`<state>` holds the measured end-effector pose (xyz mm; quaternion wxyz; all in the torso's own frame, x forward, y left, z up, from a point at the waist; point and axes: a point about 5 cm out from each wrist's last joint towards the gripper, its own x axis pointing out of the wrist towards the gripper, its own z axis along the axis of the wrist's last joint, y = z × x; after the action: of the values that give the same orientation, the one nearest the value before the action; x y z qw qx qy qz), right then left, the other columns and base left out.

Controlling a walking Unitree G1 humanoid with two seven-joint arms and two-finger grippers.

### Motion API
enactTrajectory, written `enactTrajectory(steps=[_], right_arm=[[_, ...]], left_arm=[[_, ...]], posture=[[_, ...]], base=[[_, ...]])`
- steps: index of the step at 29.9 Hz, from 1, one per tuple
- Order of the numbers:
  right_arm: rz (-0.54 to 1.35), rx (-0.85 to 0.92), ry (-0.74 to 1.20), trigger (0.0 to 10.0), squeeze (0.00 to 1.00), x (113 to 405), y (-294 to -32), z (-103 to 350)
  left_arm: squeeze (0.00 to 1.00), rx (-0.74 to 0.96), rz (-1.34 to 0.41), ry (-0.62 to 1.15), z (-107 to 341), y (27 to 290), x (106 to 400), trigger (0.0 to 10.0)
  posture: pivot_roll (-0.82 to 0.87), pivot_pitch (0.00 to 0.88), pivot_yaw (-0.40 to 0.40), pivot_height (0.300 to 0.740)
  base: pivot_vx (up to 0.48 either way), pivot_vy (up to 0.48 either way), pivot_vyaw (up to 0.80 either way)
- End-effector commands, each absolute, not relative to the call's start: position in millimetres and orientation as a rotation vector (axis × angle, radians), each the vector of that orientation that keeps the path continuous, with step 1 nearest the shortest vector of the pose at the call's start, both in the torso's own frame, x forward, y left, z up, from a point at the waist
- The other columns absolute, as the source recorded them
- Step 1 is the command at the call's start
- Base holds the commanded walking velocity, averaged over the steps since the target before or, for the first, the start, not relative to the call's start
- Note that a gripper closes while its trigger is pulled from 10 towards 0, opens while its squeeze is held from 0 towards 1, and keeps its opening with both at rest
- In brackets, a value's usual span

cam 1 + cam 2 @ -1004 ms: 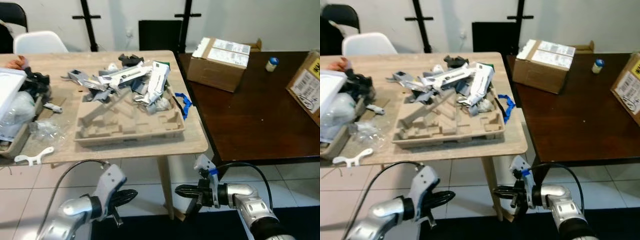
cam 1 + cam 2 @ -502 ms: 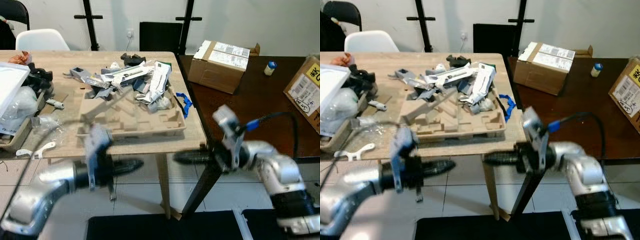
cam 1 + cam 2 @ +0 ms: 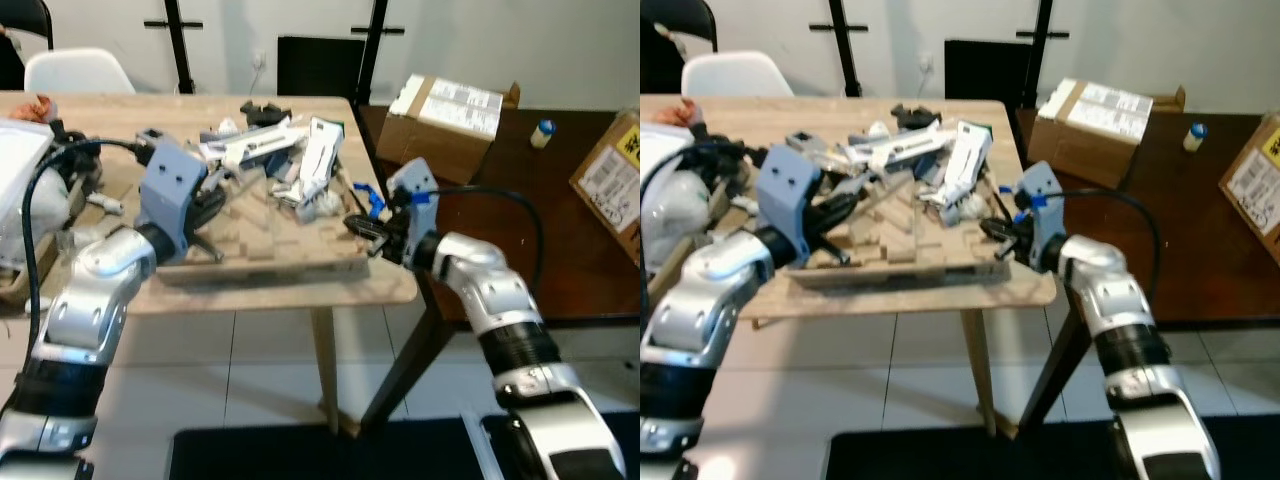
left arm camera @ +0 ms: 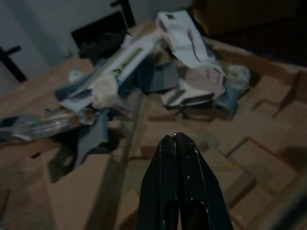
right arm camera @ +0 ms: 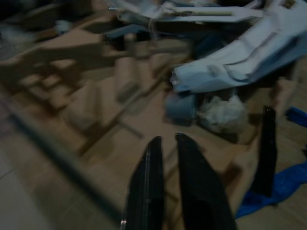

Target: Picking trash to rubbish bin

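Note:
A moulded brown pulp tray (image 3: 300,262) lies on the light wooden table (image 3: 120,120). Its far half holds a heap of trash (image 3: 262,150): white packets, grey wrappers and a crumpled white wad (image 5: 221,115). A blue strap (image 3: 372,203) lies at the tray's right edge. My left gripper (image 3: 210,200) hovers over the tray's left part, fingers pressed together (image 4: 173,139) and pointing at the heap. Over the tray's right front corner, my right gripper (image 3: 356,226) points left, its fingers a narrow gap apart (image 5: 167,140) with nothing between them.
A dark brown table (image 3: 520,240) adjoins on the right with a cardboard box (image 3: 450,112), a small bottle (image 3: 541,131) and another box (image 3: 612,175). More clutter (image 3: 25,200) covers the wooden table's left end. A white chair (image 3: 75,70) and black stands are behind.
Both arms have risen from below the table's front edge to the level of the tray, and each gripper now reaches over it. The camera has shifted slightly.

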<state>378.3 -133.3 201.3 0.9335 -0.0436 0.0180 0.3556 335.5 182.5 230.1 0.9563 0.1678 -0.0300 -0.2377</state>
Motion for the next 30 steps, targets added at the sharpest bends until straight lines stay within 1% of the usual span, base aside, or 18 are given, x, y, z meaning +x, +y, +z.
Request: enactTrajectory(steps=[1, 6, 7, 8, 9, 10, 12, 13, 14, 15, 16, 19, 20, 21, 25, 26, 30], right_arm=[[0.676, -0.060, 0.007, 10.0, 1.00, 385.1, -132.4, 206.6], [0.650, -0.055, -0.021, 10.0, 1.00, 393.2, -120.0, 211.5], [0.655, -0.086, -0.027, 10.0, 1.00, 394.5, -114.1, 212.3], [0.655, -0.086, -0.027, 10.0, 1.00, 394.5, -114.1, 212.3], [0.658, -0.131, -0.041, 10.0, 0.93, 396.0, -105.3, 211.9], [0.672, -0.147, -0.049, 10.0, 0.15, 395.7, -102.3, 211.1], [0.681, -0.153, -0.054, 10.0, 0.15, 395.5, -100.7, 210.7], [0.694, -0.159, -0.055, 10.0, 0.00, 394.8, -99.7, 209.9], [0.694, -0.159, -0.055, 10.0, 0.00, 394.8, -99.7, 209.9], [0.754, -0.230, -0.051, 10.0, 0.00, 391.2, -97.6, 204.5], [0.754, -0.230, -0.051, 10.0, 0.00, 391.2, -97.6, 204.5], [0.817, -0.383, -0.051, 10.0, 0.00, 386.3, -96.8, 195.9], [0.817, -0.383, -0.051, 10.0, 0.00, 386.3, -96.8, 195.9], [0.846, -0.492, -0.035, 10.0, 0.00, 384.1, -98.5, 188.6], [0.872, -0.534, -0.009, 10.0, 0.00, 382.7, -100.9, 183.0], [0.852, -0.574, -0.006, 10.0, 0.00, 383.8, -103.7, 180.7], [0.848, -0.578, 0.003, 10.0, 0.00, 384.1, -106.3, 179.0]], left_arm=[[0.00, 0.346, -0.487, -0.055, 228.8, 178.1, 340.0, 10.0], [0.00, 0.369, -0.490, -0.051, 224.7, 172.7, 346.7, 10.0], [0.00, 0.383, -0.496, -0.036, 220.8, 171.3, 347.7, 10.0], [0.00, 0.383, -0.496, -0.036, 220.8, 171.3, 347.7, 10.0], [0.00, 0.401, -0.511, 0.001, 211.9, 170.4, 348.0, 10.0], [0.00, 0.415, -0.519, 0.022, 206.8, 171.5, 347.5, 10.0], [0.00, 0.425, -0.523, 0.035, 203.8, 172.3, 347.1, 10.0], [0.00, 0.428, -0.529, 0.050, 200.6, 173.2, 346.5, 10.0], [0.00, 0.428, -0.529, 0.050, 200.6, 173.2, 346.5, 10.0], [0.00, 0.472, -0.570, 0.116, 187.8, 175.7, 343.3, 10.0], [0.00, 0.472, -0.570, 0.116, 187.8, 175.7, 343.3, 10.0], [0.00, 0.524, -0.634, 0.181, 174.0, 175.9, 337.3, 10.0], [0.00, 0.524, -0.634, 0.181, 174.0, 175.9, 337.3, 10.0], [0.00, 0.543, -0.667, 0.216, 168.3, 175.6, 334.3, 10.0], [0.00, 0.545, -0.686, 0.248, 165.1, 175.8, 333.0, 10.0], [0.00, 0.545, -0.717, 0.272, 164.1, 176.0, 330.9, 10.0], [0.00, 0.515, -0.773, 0.285, 166.6, 174.8, 326.3, 10.0]], posture=[[0.04, 0.080, -0.022, 0.740], [0.04, 0.083, -0.016, 0.740], [0.04, 0.084, -0.013, 0.740], [0.04, 0.084, -0.013, 0.740], [0.04, 0.085, -0.011, 0.740], [0.05, 0.085, -0.010, 0.740], [0.05, 0.085, -0.010, 0.740], [0.05, 0.085, -0.010, 0.740], [0.05, 0.085, -0.010, 0.740], [0.05, 0.086, -0.010, 0.740], [0.05, 0.086, -0.010, 0.740], [0.05, 0.084, -0.013, 0.740], [0.05, 0.084, -0.013, 0.740], [0.04, 0.086, -0.013, 0.740], [0.04, 0.089, -0.013, 0.740], [0.04, 0.089, -0.012, 0.740], [0.04, 0.089, -0.010, 0.740]], base=[[0.000, 0.000, 0.00], [0.000, 0.000, 0.00], [0.000, 0.000, 0.00], [0.000, 0.000, 0.00], [0.000, 0.000, 0.00], [0.000, 0.000, 0.00], [0.000, 0.000, 0.00], [0.000, 0.000, 0.00], [0.000, 0.000, 0.00], [0.000, 0.000, 0.00], [0.000, 0.000, 0.00], [0.000, 0.000, 0.00], [0.000, 0.000, 0.00], [0.000, 0.000, 0.00], [0.000, 0.000, 0.00], [0.000, 0.000, 0.00], [0.000, 0.000, 0.00]])
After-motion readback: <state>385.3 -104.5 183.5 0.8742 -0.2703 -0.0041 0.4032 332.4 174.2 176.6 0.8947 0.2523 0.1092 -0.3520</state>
